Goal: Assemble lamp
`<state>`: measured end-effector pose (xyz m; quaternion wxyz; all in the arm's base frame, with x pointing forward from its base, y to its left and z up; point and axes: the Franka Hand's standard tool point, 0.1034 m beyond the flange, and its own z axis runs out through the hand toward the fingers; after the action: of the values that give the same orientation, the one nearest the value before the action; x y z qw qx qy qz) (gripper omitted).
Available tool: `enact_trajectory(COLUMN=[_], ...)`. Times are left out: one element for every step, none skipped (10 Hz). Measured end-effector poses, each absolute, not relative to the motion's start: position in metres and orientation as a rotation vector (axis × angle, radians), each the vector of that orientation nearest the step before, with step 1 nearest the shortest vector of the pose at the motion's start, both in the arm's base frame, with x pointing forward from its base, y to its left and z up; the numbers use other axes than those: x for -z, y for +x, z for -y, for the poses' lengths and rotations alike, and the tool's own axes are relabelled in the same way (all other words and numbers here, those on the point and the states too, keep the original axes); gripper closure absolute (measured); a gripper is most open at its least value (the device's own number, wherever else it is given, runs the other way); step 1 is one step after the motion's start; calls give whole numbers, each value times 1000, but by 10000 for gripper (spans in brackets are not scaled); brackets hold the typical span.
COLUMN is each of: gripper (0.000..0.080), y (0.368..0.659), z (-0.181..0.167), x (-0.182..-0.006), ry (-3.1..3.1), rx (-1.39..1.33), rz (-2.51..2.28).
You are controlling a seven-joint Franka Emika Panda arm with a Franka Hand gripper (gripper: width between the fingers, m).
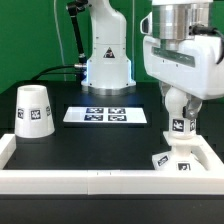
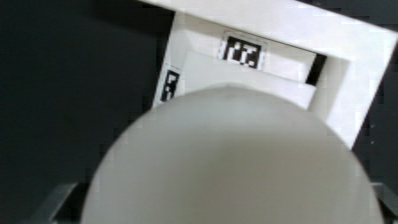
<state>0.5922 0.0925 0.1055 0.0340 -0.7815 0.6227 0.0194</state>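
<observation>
The white ball-shaped bulb with a square tag stands upright on the post of the flat square base at the exterior view's front right. My gripper comes down from above and is shut on the top of the bulb. In the wrist view the bulb fills most of the picture as a pale dome, and the base with its tags shows beyond it. The gripper is partly hidden by the bulb. The tapered shade stands alone at the exterior view's left.
The marker board lies flat in the middle of the black table. A white raised rim runs along the front and both sides. The robot's base stands at the back.
</observation>
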Motion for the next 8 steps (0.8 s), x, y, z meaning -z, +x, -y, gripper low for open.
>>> enact_trajectory(gripper=[220,216,216,118,118,103,101,101], y=[592,592,592,592,591,591,592,593], z=[-94,-97,-97,-97,-100,-105,-108,-112], x=[-106,-106,-106,-106,-106,-106,-107,-108], ry=[-2362,-2316,-2355,-2389,-2424,-2486,-2568,-2663], rx=[-66,-73,-72,-70,-66,-55,-30,-3], rz=[-1958,-2005,-1958,-1915,-1870,-1780,-1643,-1468])
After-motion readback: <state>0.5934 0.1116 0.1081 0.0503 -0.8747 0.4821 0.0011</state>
